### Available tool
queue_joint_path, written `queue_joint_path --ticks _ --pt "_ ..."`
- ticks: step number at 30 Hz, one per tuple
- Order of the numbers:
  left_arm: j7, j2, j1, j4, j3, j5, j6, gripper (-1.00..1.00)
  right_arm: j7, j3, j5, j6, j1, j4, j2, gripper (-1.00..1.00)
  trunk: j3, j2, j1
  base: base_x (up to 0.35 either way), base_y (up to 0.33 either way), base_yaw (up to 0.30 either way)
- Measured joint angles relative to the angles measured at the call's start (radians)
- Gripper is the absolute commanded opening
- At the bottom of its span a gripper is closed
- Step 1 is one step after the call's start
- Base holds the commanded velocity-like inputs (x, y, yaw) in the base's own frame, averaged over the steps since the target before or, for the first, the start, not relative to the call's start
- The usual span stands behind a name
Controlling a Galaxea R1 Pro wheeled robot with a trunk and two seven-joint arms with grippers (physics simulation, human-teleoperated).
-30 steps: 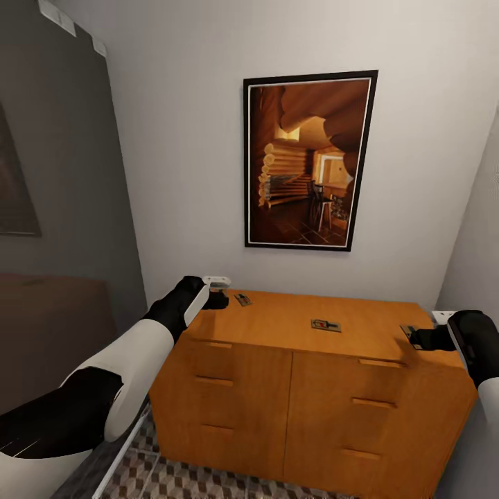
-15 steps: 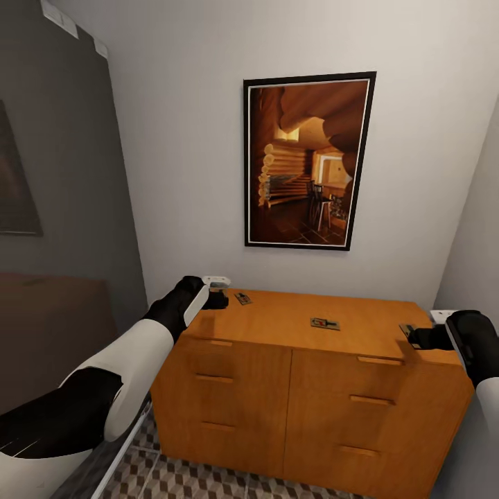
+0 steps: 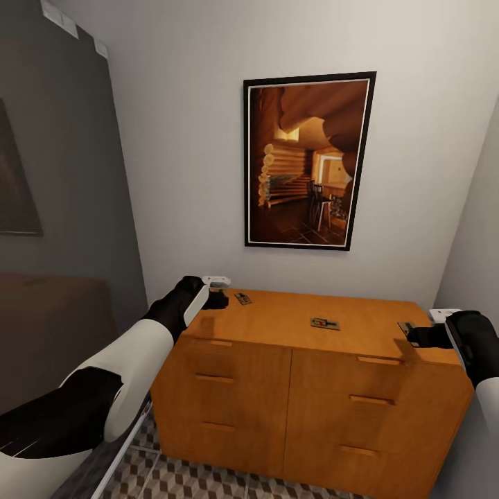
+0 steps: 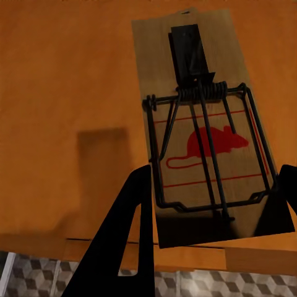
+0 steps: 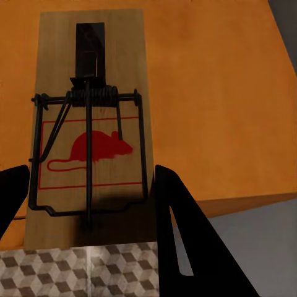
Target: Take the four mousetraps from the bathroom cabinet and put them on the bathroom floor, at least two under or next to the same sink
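Note:
The orange-brown cabinet [image 3: 277, 322] stands against the white wall. Two mousetraps lie on its top, one near the back left [image 3: 242, 299] and one in the middle [image 3: 325, 324]. My left gripper [image 3: 220, 300] is at the top's left corner, shut on a third mousetrap [image 4: 204, 148], with a finger [image 4: 124, 241] on each long edge. At the right front corner my right gripper [image 3: 416, 336] is shut on another mousetrap [image 5: 90, 124], which juts out past the cabinet's edge. The cube-patterned bathroom floor [image 3: 208, 478] lies below. The bathroom sink is out of view.
A black-framed picture [image 3: 308, 159] hangs above the cabinet. A dark grey wall [image 3: 62, 173] closes in on the left, and a pale wall [image 3: 478, 229] stands tight against the cabinet's right side. Floor tiles [image 5: 74, 272] lie in front of the drawer fronts [image 3: 222, 402].
The right gripper and its mousetrap have crept slightly left and back along the cabinet's right corner. The view has shifted a touch. The left arm stays put.

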Motion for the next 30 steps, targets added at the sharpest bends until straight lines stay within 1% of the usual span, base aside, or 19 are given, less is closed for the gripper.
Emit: queue_joint_path --ticks 30 --pt "-0.001 0.0 0.0 0.0 0.0 0.0 -0.001 -1.0 0.003 -0.002 -0.001 0.001 0.0 0.0 -0.002 -1.0 0.0 0.0 0.0 0.0 0.0 0.0"
